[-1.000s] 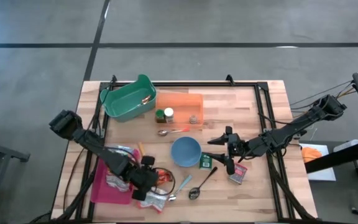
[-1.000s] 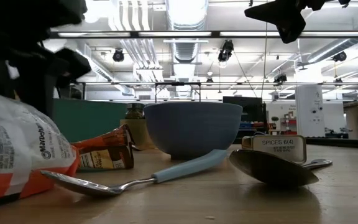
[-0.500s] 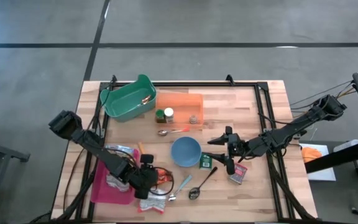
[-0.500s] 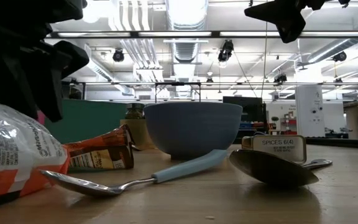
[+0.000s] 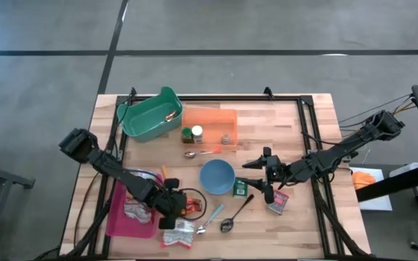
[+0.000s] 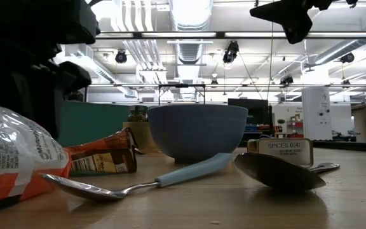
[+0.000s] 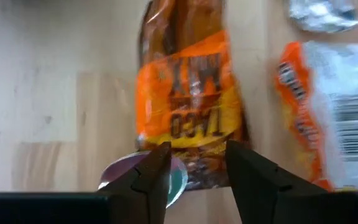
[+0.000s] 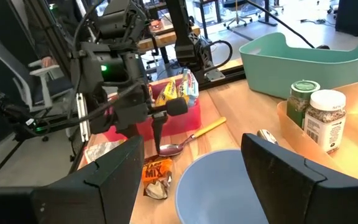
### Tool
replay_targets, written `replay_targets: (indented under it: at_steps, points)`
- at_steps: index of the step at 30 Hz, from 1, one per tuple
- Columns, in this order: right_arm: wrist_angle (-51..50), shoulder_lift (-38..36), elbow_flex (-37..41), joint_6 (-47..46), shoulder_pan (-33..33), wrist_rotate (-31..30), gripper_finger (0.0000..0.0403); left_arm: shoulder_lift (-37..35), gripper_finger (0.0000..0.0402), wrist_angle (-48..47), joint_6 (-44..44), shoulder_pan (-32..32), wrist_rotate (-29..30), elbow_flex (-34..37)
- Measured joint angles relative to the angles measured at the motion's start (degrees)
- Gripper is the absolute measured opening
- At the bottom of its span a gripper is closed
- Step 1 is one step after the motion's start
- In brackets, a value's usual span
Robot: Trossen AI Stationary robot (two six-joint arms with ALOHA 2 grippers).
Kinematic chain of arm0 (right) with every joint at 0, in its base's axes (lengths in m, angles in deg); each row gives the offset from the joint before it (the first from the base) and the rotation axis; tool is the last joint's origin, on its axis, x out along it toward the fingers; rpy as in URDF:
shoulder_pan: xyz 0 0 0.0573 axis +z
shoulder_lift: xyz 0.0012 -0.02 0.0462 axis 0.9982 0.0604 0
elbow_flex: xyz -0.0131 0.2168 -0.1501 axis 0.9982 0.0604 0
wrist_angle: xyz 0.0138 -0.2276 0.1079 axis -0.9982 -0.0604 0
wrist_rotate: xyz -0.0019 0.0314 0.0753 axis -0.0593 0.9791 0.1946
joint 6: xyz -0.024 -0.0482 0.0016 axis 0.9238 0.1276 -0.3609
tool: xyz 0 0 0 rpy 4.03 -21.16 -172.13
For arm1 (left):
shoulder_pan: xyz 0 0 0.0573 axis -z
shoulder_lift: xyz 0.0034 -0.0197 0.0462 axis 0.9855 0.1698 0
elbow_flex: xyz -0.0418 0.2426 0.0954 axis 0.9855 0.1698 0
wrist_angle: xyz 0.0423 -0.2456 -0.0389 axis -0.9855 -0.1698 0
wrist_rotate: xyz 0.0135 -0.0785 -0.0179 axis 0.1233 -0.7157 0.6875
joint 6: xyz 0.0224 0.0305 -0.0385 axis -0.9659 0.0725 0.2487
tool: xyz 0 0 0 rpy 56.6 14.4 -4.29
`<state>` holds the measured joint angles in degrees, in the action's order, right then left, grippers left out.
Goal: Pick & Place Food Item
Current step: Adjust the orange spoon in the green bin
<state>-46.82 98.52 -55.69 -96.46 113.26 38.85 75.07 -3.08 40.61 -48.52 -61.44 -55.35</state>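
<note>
An orange snack-mix packet point(image 7: 185, 106) lies flat on the wood near the table's front, just right of the pink tray point(image 5: 122, 217). My left gripper point(image 7: 197, 162) hovers over the packet's near end, pointing steeply down and open, one finger at each side. From the right wrist view its fingertips point(image 8: 158, 148) stand a little above the packet point(image 8: 154, 171). A white and orange bag point(image 5: 178, 232) lies beside it at the front edge. My right gripper point(image 5: 263, 177) waits open, raised in the air right of the blue bowl point(image 5: 216, 176).
A dark spoon and a light-blue-handled spoon point(image 6: 170, 178) lie near the front. A spice tin point(image 6: 288, 149) and small boxes point(image 5: 278, 201) sit right of the bowl. A green bin point(image 5: 149, 116) and an orange tray with jars point(image 5: 209, 127) stand at the back.
My left gripper has moved a little toward the far edge, rolling slightly about its own axis. The bag has settled a little lower on the table.
</note>
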Motion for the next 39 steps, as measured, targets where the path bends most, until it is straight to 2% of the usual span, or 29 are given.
replay_targets:
  at_steps: [13,20,24,29,39]
  points:
    - [0.0,0.0,0.0,0.0,0.0,0.0,0.0265,0.0,0.0276,3.2,1.8,0.0,-0.6,4.4]
    - [0.0,0.0,0.0,0.0,0.0,0.0,0.0265,0.0,0.0286,5.1,1.8,-0.1,-0.8,6.3]
    - [0.1,0.0,0.0,0.0,0.0,0.0,0.0265,-0.2,0.0262,6.9,3.0,-0.1,-0.2,7.8]
    - [0.1,0.0,0.0,0.0,0.0,0.0,0.0265,-0.2,0.0206,10.7,4.3,-0.1,1.1,9.2]
    - [0.1,0.0,0.0,0.0,0.0,0.0,0.0265,-0.2,0.0044,10.8,4.2,-0.1,2.8,9.2]
